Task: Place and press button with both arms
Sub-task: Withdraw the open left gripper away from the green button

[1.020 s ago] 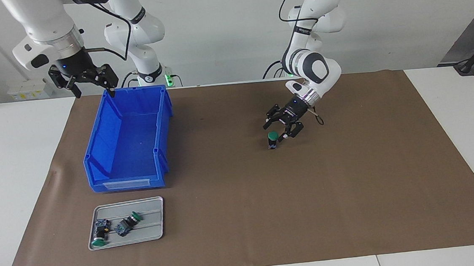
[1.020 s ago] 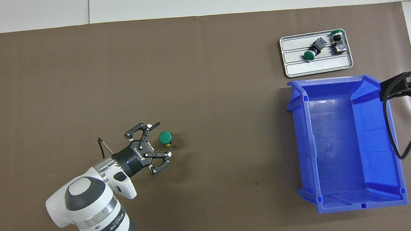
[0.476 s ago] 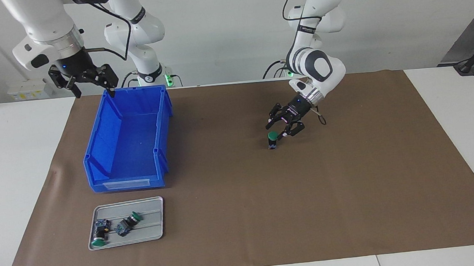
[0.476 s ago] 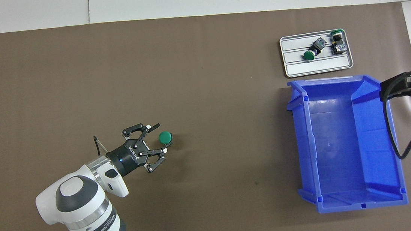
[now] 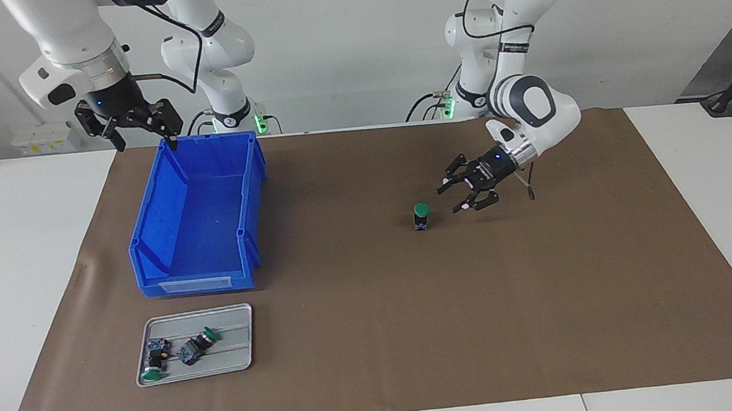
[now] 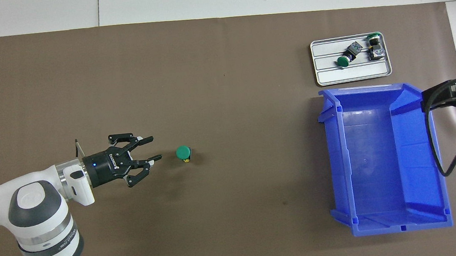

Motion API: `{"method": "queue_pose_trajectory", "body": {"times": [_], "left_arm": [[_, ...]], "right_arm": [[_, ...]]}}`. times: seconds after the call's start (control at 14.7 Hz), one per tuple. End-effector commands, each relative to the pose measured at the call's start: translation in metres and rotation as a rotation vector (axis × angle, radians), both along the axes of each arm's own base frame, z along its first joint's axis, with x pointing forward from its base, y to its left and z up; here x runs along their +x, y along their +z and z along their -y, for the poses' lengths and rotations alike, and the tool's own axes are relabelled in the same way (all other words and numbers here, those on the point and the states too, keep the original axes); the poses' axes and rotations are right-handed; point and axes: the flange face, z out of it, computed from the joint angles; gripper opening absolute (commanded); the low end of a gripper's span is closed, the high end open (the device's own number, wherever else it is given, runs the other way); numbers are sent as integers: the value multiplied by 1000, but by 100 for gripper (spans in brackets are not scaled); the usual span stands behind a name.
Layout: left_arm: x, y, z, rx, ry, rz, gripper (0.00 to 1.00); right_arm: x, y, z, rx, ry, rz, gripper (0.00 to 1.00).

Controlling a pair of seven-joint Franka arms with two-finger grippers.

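While both arms sit over the brown mat [image 5: 376, 335], nothing is held. Mat covers most of the white table [image 5: 30, 258].

Blue bin [image 5: 200, 218] sits on the mat toward the right arm's end, open top, nothing visible inside.

Right arm waits: right gripper [image 5: 139, 140] hangs high over the bin's end nearest the tray, fingers spread, not touching it as far as I can tell. Overhead shows only part of it [image 6: 455, 93] at the frame edge.

Left gripper [image 5: 458, 197] is low over the mat, tilted sideways, fingertips pointing at the button, jaws apart with a clear gap, gripping nothing. Overhead view [image 6: 151, 148] confirms a gap between its tips and the button.

Metal tray [image 5: 235, 363] lies on the mat just beside the bin, farther from the robots. Two spare buttons [image 5: 175, 354] lie tipped over on it.

Button [image 5: 421, 216] stands upright on the mat near the middle, green cap up, well apart from the bin, toward the left arm's end, near the left gripper but clear of it.
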Motion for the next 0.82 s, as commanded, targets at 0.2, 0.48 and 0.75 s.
{"method": "queue_pose_trajectory", "body": {"times": [0.2, 0.48, 0.75], "left_arm": [[31, 68, -8, 65, 18, -220, 0], [41, 105, -7, 141, 59, -340, 0], [59, 169, -2, 324, 174, -419, 0]], "right_arm": [[-5, 3, 2, 14, 17, -5, 100], [-5, 3, 1, 14, 18, -5, 100], [-5, 3, 2, 15, 17, -5, 100]]}}
